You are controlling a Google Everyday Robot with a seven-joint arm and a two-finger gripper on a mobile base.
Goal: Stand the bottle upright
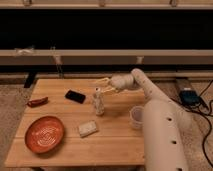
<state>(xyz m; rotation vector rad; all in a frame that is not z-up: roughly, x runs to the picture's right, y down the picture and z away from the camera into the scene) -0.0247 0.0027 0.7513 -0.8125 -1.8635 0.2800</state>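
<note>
I work over a light wooden table (116, 146) that stands on a speckled beige carpet (11, 107). Behind it the room is a dark wall crossed by pale horizontal rails (100, 56). On the floor to the right lie black cables (205, 117) and a small dark box (189, 95).

My end effector (99, 85) hangs over the far middle of the table, reaching in from the right. Its two yellowish fingers (102, 80) are spread with a clear gap between them, and they grip nothing that I can make out. The bottle (98, 104) stands upright near the table's centre, just below and on the near side of my end effector, with its pale cap close to the lower finger. Whether that finger touches the cap I cannot tell.

A translucent whitish cup (136, 116) stands upright to the right of the bottle, apart from it and just beside my white arm (161, 131), which covers the table's right edge. A small pale packet (88, 128) lies near the bottle on its near-left side. A flat black object (75, 96) lies to the bottle's left, and a dark red object (37, 102) sits at the left edge. An orange plate (45, 134) fills the near-left corner.

Bare wood shows along the near edge between plate and arm, and along the far-left edge.
</note>
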